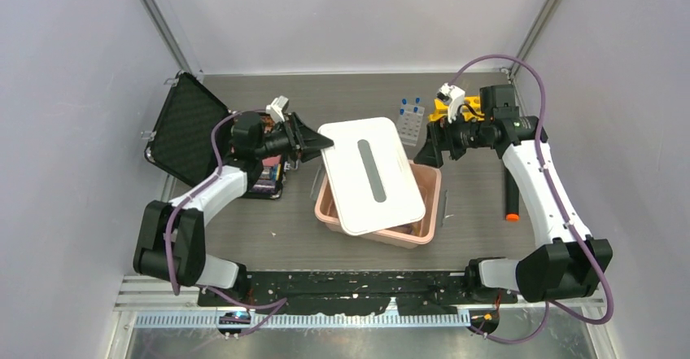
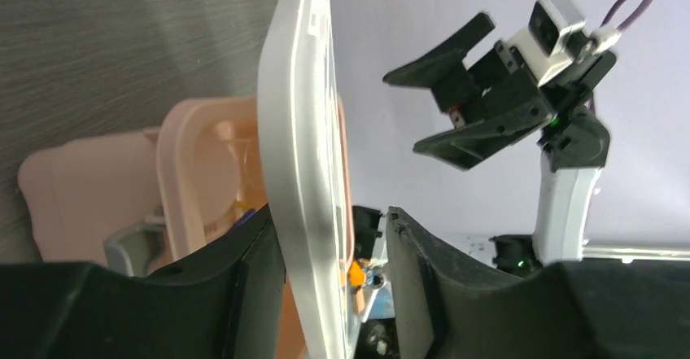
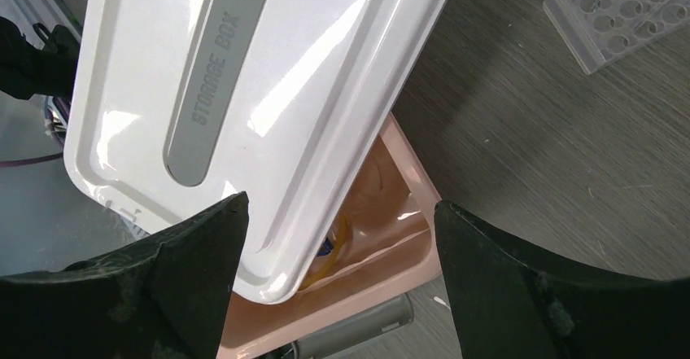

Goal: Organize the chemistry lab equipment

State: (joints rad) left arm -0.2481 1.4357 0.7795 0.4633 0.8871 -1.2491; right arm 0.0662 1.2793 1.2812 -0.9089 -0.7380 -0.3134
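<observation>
What matters here is how the white lid (image 1: 350, 192) lies over the pink tub (image 1: 431, 192). It rests on the tub crosswise. Its long axis and grey strip run from far to near with a slight slant, while the tub's long axis runs left to right, so the tub's right end and near edge are uncovered. The left fingers (image 2: 244, 278) straddle the lid's far-left edge and are parted. One lies against the plastic and the other stands off with a visible gap, so they bracket the lid without clamping it. The right fingers (image 3: 195, 249) are spread wide and hold nothing. They hover at the lid's right side, with its long edge and a corner lying in the span between them. Yellow tubing (image 3: 335, 241) shows inside the tub beneath that corner. The lid therefore sits between the two arms, with the left at its far corner and the right at its long edge, the left clearly nearer. Squaring it to the tub, or lifting it clear, probably calls for a pinch across the thin edge, as the left is already lined up to do. The clear tube tray (image 1: 410, 127) with its blue-capped test tubes (image 1: 409, 102) stands on the table (image 1: 268, 221) just beyond the right fingers. The yellow tube rack (image 1: 442, 113) is beside it, and both are far nearer the right arm.
</observation>
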